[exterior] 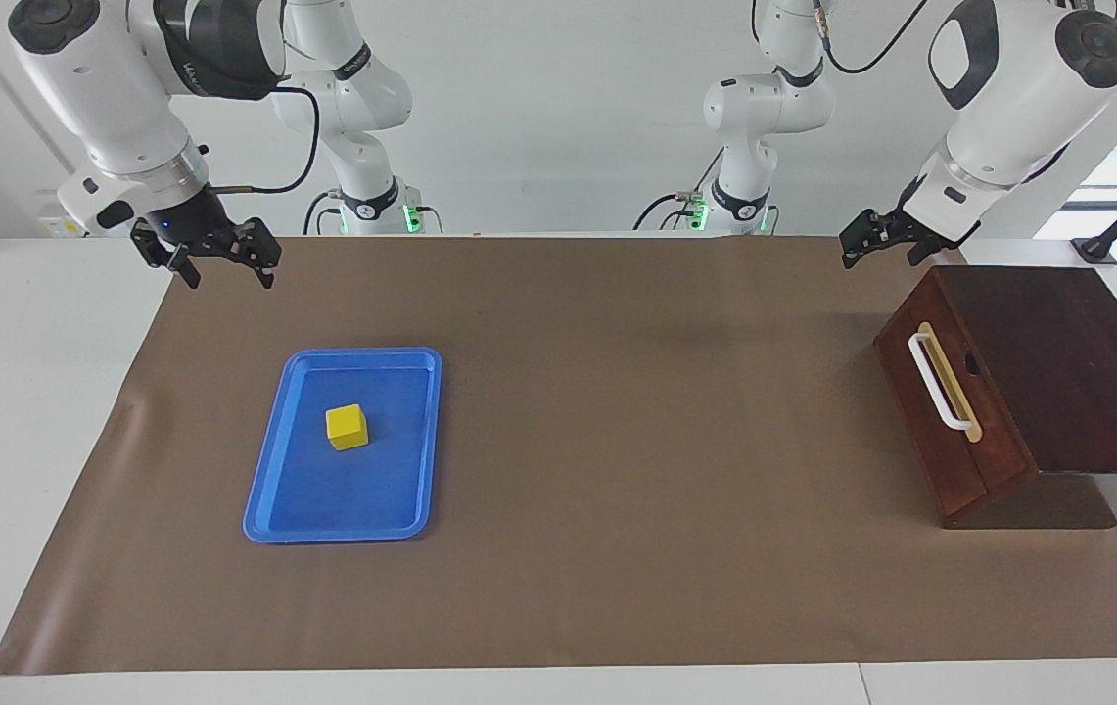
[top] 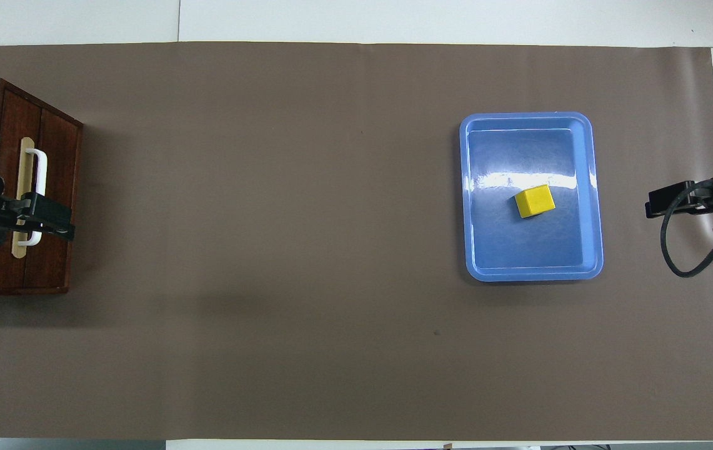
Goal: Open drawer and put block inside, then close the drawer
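Fingers of both grippers stand wide apart and hold nothing. Right gripper [exterior: 221, 257] hangs in the air over the brown mat's edge at the right arm's end of the table; the block [exterior: 347, 427], a small yellow cube, sits well apart from those fingers, farther from the robots, near the middle of a flat blue tray [exterior: 269, 490]. Left gripper [exterior: 879, 240] hangs above the mat at the left arm's end, just over the corner of the drawer [exterior: 950, 416] that lies nearest the robots; in the overhead view its fingers cover part of the handle [exterior: 938, 382], but the facing view shows them raised and clear of it. Shut flush, the drawer shows a dark reddish-brown wooden front with a white bar handle on a pale tan strip, set in a cabinet [exterior: 1087, 372] of the same dark wood.

Block and drawer are well apart, at opposite ends of the table [exterior: 29, 411]. A brown mat [exterior: 617, 441] covers most of the white tabletop. At the robots' end a plain white wall rises, and green lights glow at both arm bases. Lettering on the right arm's black band is too small to read.
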You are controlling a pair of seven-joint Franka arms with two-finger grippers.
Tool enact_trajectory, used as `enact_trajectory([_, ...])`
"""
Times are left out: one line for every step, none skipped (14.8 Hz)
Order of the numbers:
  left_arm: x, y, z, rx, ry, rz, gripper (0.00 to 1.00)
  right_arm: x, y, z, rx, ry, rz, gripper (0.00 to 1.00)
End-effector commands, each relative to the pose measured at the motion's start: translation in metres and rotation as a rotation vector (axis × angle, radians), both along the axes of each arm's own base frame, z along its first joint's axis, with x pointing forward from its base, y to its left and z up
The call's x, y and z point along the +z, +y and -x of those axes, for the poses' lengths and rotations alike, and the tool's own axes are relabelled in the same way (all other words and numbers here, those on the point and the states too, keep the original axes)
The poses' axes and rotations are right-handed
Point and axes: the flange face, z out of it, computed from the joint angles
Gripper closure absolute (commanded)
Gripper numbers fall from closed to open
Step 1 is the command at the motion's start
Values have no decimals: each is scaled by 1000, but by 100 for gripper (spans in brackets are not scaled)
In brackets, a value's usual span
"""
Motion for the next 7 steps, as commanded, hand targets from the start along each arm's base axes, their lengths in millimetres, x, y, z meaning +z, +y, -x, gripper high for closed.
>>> enact_trajectory([5,4,4,9,-8,3,0,3,0,5,-14,0,0,0])
enact_trajectory([5,5,3,13,-9,3,0,2,0,5,-11,1,0,0])
enact_trajectory([5,6,3,14,-9,3,0,3,0,5,-8,-2,0,0])
enact_trajectory([5,5,3,13,-9,3,0,5,0,6,-9,-5,0,0])
enact_trajectory([5,5,3,13,-9,3,0,5,0,6,-8,-4,-1,0])
enact_trajectory([5,5,3,13,-9,3,0,4,2,7,0,3,-1,0])
enact_trajectory([5,5,3,13,-8,3,0,3,2,9,34,21,-5,0])
